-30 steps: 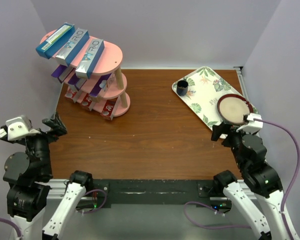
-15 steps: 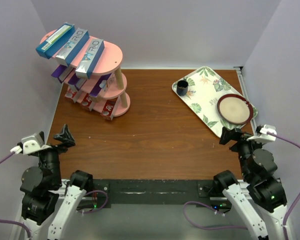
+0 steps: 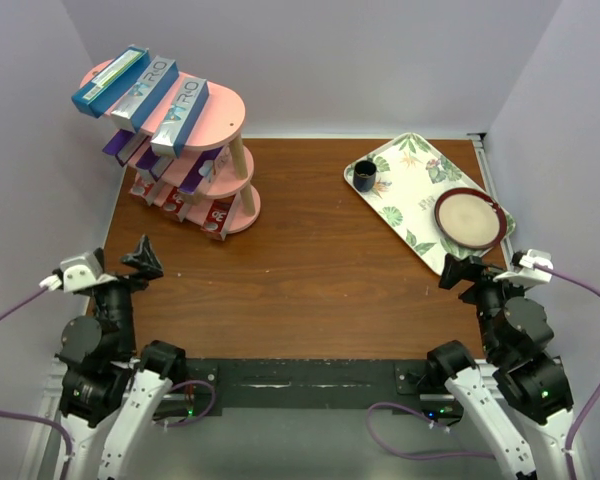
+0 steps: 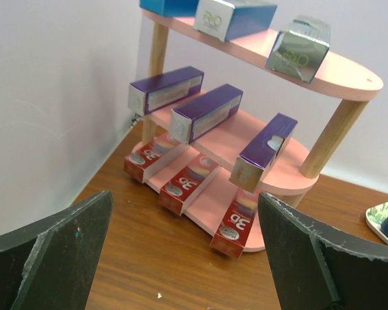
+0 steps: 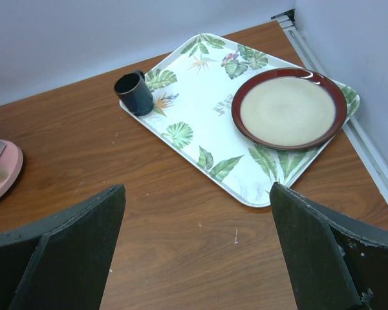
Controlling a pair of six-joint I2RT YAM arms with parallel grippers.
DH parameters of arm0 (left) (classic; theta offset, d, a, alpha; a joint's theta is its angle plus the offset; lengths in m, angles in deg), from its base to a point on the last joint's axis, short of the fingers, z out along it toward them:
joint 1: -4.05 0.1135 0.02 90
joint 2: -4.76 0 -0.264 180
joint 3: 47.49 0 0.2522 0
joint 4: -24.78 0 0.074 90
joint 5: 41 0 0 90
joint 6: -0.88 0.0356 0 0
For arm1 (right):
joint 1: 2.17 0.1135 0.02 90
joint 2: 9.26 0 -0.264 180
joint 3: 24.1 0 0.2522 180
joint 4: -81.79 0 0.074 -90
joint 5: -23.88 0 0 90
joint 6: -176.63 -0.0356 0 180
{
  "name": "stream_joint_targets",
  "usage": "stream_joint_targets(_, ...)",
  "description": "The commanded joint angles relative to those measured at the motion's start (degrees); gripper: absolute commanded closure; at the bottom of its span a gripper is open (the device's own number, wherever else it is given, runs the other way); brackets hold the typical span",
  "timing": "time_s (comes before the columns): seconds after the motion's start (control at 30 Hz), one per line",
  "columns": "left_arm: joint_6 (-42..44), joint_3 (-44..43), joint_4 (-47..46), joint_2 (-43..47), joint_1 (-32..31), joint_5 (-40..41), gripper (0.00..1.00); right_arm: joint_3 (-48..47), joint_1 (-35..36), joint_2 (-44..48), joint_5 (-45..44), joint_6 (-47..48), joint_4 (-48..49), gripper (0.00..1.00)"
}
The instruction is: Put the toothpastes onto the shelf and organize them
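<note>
The pink three-tier shelf (image 3: 230, 118) stands at the far left of the table and also shows in the left wrist view (image 4: 349, 71). Blue and silver cartons (image 3: 145, 88) lie on its top board, three purple cartons (image 4: 204, 111) on the middle board and three red cartons (image 4: 181, 184) on the bottom board. My left gripper (image 3: 140, 262) is open and empty near the front left edge, facing the shelf. My right gripper (image 3: 462, 272) is open and empty at the front right, just short of the tray.
A leaf-patterned tray (image 3: 400, 195) lies at the right with a dark cup (image 3: 366, 177) and a brown-rimmed plate (image 3: 470, 218); the tray (image 5: 200, 123) also shows in the right wrist view. Walls close in the left, back and right sides.
My left arm has drawn back toward the front edge and swung a little right. My right arm pulled back from the plate's edge earlier and has since held still.
</note>
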Motion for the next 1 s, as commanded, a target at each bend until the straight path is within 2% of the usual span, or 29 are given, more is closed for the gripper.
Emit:
stream_joint_targets(0.0,-2.04,-0.83,-6.45,-8.27,-0.30,-0.90,0.00,0.32,-0.22,-0.02,0.20,0.73,2.25,0.02)
stream_joint_targets(0.23,-3.53,-3.99,-17.52,-21.73,-0.30,-0.55,0.00,0.41,-0.22,-0.99,2.13,1.26,2.43,0.02)
stream_joint_targets(0.43,-4.15,-13.92,-15.88,-36.41,-0.04,5.77,0.00,0.50,-0.22,-0.29,2.66,1.61,2.34,0.02)
stream_joint_targets(0.6,-2.75,-17.08,-18.24,-40.63,1.27,6.49,0.00,0.58,-0.22,0.15,2.84,1.78,2.34,0.02)
stream_joint_targets(0.8,-2.92,-20.08,-17.10,-44.50,8.12,2.09,0.00,0.67,-0.22,0.07,3.36,1.96,2.51,0.01)
stream_joint_targets(0.97,-3.18,-20.34,-18.94,-46.34,9.10,0.42,0.00,0.76,-0.22,0.07,3.54,2.13,2.69,0.02)
